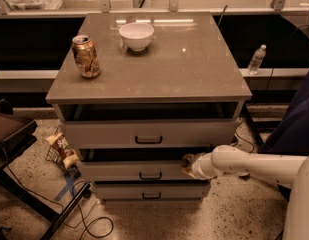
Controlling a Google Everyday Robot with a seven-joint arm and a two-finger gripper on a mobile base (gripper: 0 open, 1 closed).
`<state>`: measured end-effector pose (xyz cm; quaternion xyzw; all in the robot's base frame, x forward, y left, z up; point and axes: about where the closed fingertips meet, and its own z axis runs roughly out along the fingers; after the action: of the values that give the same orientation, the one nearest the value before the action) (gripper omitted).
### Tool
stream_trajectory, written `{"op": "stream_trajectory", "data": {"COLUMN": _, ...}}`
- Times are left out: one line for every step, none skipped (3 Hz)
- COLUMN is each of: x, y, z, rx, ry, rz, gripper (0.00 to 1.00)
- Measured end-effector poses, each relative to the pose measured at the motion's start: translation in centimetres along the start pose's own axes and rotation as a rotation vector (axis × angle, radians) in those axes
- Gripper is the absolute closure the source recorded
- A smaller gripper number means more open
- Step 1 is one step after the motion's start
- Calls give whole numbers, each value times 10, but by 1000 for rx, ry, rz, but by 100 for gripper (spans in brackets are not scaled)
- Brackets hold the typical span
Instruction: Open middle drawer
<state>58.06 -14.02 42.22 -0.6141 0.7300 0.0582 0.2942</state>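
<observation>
The middle drawer is the light-grey front with a small dark bar handle, between a taller front above and a shorter front below. A dark gap shows above its front, so it stands slightly out from the cabinet. My gripper is at the end of my white arm, which reaches in from the right. The gripper is at the right end of the middle drawer's front, at its top edge, well to the right of the handle.
A dented can and a white bowl stand on the cabinet top. A snack bag, cables and a dark seat are at the left. A water bottle and a dark blue shape are at the right.
</observation>
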Motion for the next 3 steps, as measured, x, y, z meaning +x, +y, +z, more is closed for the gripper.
{"op": "stream_trajectory", "data": {"x": 0, "y": 0, "z": 0, "rx": 0, "ry": 0, "rz": 0, "gripper": 36}}
{"op": "stream_trajectory", "data": {"x": 0, "y": 0, "z": 0, "rx": 0, "ry": 0, "rz": 0, "gripper": 12}}
{"op": "stream_trajectory", "data": {"x": -1, "y": 1, "z": 1, "rx": -3, "ry": -1, "rz": 0, "gripper": 0}}
